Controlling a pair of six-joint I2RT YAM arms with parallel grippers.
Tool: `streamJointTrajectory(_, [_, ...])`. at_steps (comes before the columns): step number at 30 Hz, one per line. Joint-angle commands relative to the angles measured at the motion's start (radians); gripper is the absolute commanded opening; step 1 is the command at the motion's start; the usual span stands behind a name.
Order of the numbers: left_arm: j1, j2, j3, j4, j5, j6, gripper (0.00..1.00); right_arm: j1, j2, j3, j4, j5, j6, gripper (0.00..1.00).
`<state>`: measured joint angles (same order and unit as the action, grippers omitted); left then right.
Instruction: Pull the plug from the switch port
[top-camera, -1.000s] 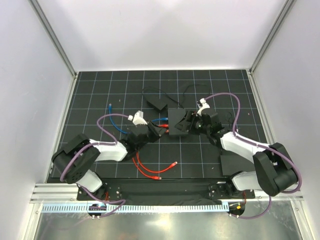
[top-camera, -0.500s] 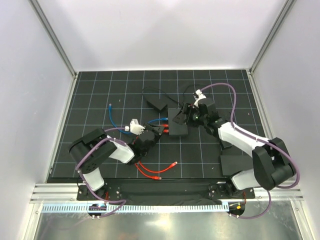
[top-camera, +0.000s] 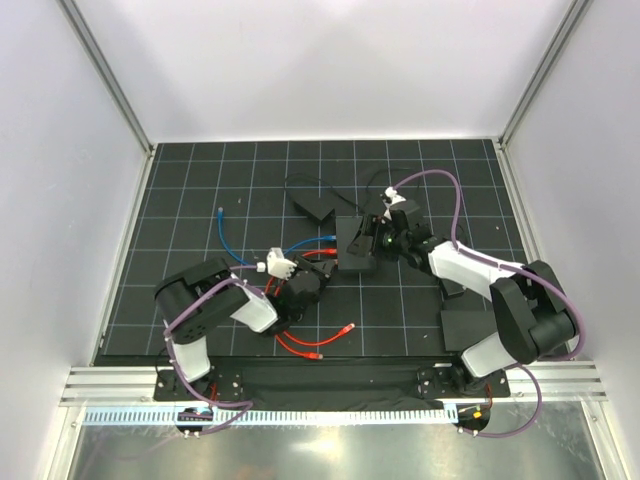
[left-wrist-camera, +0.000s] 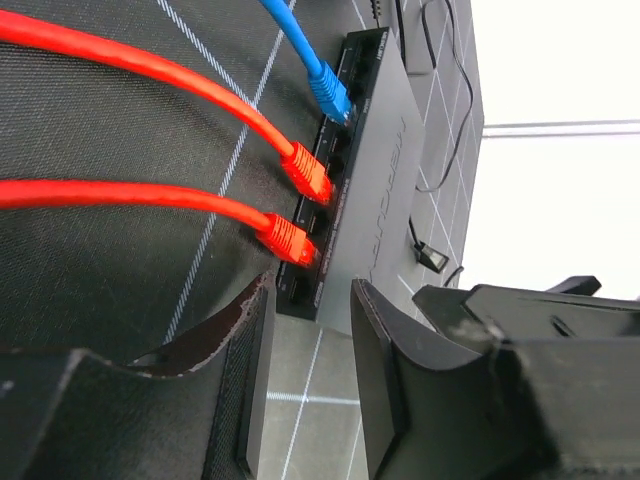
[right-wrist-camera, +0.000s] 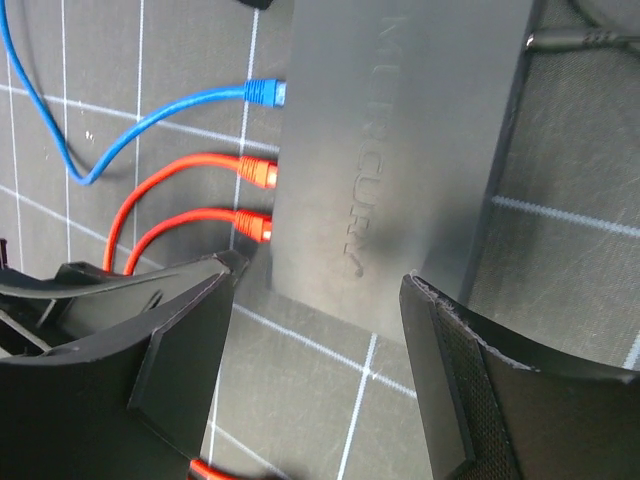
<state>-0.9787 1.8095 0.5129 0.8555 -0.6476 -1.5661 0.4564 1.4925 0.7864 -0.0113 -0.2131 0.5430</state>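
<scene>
The switch (top-camera: 356, 246) is a flat black box lying mid-table, its socket edge facing left. A blue plug (left-wrist-camera: 328, 95) and two red plugs (left-wrist-camera: 305, 171) (left-wrist-camera: 285, 238) sit in its ports. In the right wrist view the switch (right-wrist-camera: 400, 150) shows the same blue plug (right-wrist-camera: 265, 92) and both red plugs (right-wrist-camera: 257, 172). My left gripper (left-wrist-camera: 312, 298) is open just short of the switch's (left-wrist-camera: 388, 170) near corner, below the lowest red plug, with nothing between its fingers. My right gripper (right-wrist-camera: 320, 285) is open and empty, hovering over the switch's right half.
A small black power brick (top-camera: 314, 207) with a thin cord lies behind the switch. A thin black plate (top-camera: 470, 326) lies at the front right. A loose red cable (top-camera: 315, 346) runs in front of the left arm, and the blue cable's free end (top-camera: 220, 212) lies far left.
The left gripper has moved lower and its jaws have widened. The right gripper has shifted a little farther and leftward over the switch.
</scene>
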Motion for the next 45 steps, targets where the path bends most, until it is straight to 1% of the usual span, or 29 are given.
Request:
streamJointTrajectory(1, [-0.002, 0.017, 0.050, 0.016, -0.049, -0.026, 0.39, 0.004, -0.023, -0.041, 0.105, 0.067, -0.021, 0.74])
streamJointTrajectory(3, [-0.002, 0.036, 0.059, 0.008, -0.047, -0.040, 0.39, 0.002, -0.011, -0.061, 0.138, 0.078, -0.017, 0.73])
streamJointTrajectory(6, [-0.003, 0.051, 0.075, 0.007, -0.046, -0.043, 0.38, 0.002, 0.018, -0.058, 0.152, 0.066, -0.012, 0.66])
streamJointTrajectory(8, [-0.002, 0.050, 0.073, 0.002, -0.056, -0.045, 0.38, 0.002, 0.017, -0.062, 0.163, 0.075, -0.012, 0.64])
streamJointTrajectory(13, [-0.003, 0.030, 0.079, -0.058, -0.055, -0.046, 0.38, 0.002, 0.038, -0.050, 0.140, 0.083, -0.028, 0.63])
streamJointTrajectory(15, [-0.005, 0.031, 0.093, -0.097, -0.049, -0.090, 0.38, 0.002, 0.061, -0.044, 0.134, 0.070, -0.022, 0.59])
streamJointTrajectory(19, [-0.006, 0.043, 0.108, -0.170, -0.047, -0.153, 0.38, 0.002, 0.078, -0.036, 0.119, 0.070, -0.034, 0.57])
streamJointTrajectory(24, [-0.006, 0.073, 0.113, -0.151, -0.053, -0.180, 0.37, 0.002, 0.078, -0.039, 0.114, 0.078, -0.043, 0.56])
streamJointTrajectory(27, [-0.006, 0.089, 0.125, -0.150, -0.055, -0.193, 0.36, 0.002, 0.086, -0.033, 0.103, 0.084, -0.052, 0.51])
streamJointTrajectory(29, [-0.006, 0.097, 0.131, -0.147, -0.055, -0.207, 0.36, 0.002, 0.092, -0.029, 0.096, 0.092, -0.057, 0.49])
streamJointTrajectory(31, [-0.005, 0.108, 0.118, -0.145, -0.067, -0.262, 0.35, 0.002, 0.089, -0.027, 0.091, 0.096, -0.061, 0.49])
streamJointTrajectory(36, [-0.006, 0.125, 0.093, -0.105, -0.073, -0.316, 0.35, 0.002, 0.092, -0.026, 0.088, 0.095, -0.061, 0.49])
streamJointTrajectory(38, [-0.006, 0.128, 0.072, -0.072, -0.084, -0.331, 0.35, 0.002, 0.095, -0.024, 0.088, 0.095, -0.061, 0.49])
streamJointTrajectory(45, [-0.006, 0.143, 0.068, -0.062, -0.084, -0.373, 0.37, 0.002, 0.097, -0.022, 0.086, 0.092, -0.063, 0.48])
